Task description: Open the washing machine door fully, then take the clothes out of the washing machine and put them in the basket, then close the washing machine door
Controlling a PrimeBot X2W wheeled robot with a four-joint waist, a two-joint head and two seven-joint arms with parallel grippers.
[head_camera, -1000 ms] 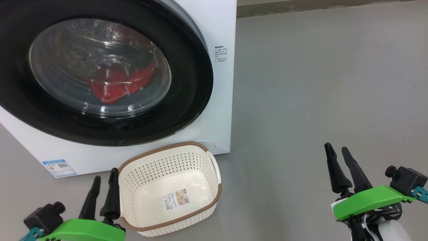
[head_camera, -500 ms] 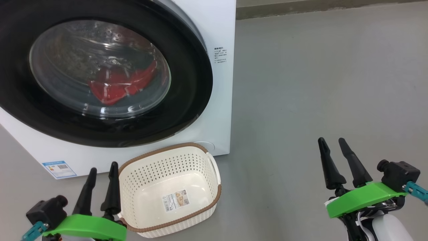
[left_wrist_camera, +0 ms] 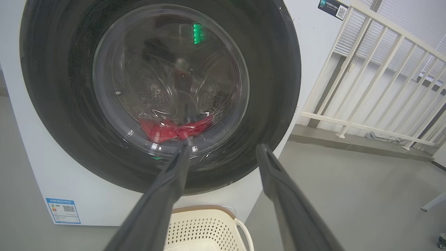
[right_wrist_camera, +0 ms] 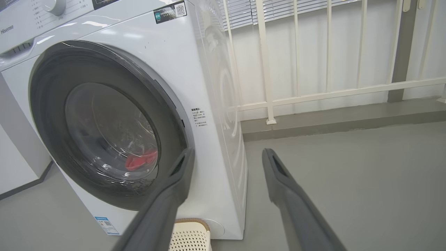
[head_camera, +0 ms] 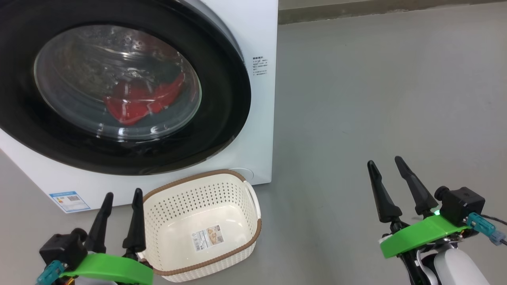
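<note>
A smooth grey floor (head_camera: 376, 79) ran back to a low grey kerb (right_wrist_camera: 348, 120). On the kerb stood a white railing (right_wrist_camera: 262, 52) of upright bars, with slatted blinds (right_wrist_camera: 244, 8) and a pale wall (right_wrist_camera: 379, 42) behind it and a dark post (right_wrist_camera: 400, 52) near its right end. Another white cabinet (right_wrist_camera: 14, 164) stood at the left edge of the right wrist view, and a thin white leg (left_wrist_camera: 432, 204) met the floor at the right of the left wrist view.
</note>
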